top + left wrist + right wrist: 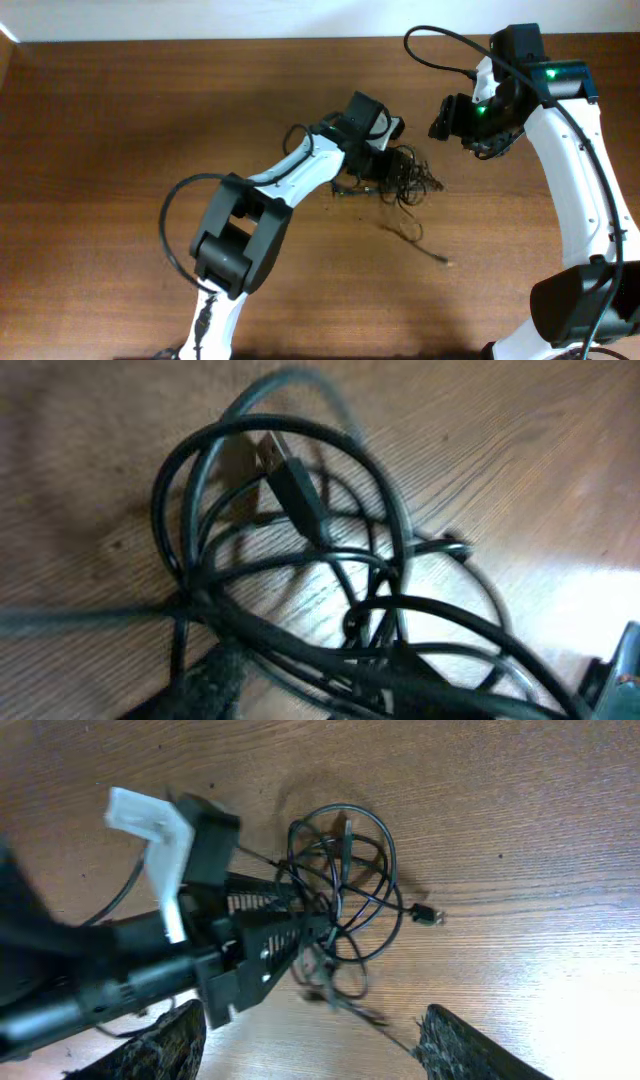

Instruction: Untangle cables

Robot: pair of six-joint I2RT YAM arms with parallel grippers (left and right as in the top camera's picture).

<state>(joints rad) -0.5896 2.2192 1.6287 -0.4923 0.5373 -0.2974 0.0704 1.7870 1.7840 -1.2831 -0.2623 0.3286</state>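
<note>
Cables (408, 177) lie in one small knotted bundle of thin black loops on the wooden table (120, 150), and every place below is given from this bundle. On top of its crossing loops rests a flat USB-type plug (288, 480), with the metal end pointing away from the left wrist camera. The left gripper (322, 916) reaches into the bundle from the side of the left arm. Its fingers (215, 678) stand apart and several strands run between them, but I cannot see them squeezing any strand. At the edge of the bundle opposite this gripper, a small plug (425, 916) sticks out on a short straight piece of cord. From the bundle's near side one loose strand (415, 235) runs away over the wood and ends in a pale tip. The right gripper (310, 1015) hovers apart from the bundle, on its far right side in the overhead view, with jaws wide and holding nothing.
</note>
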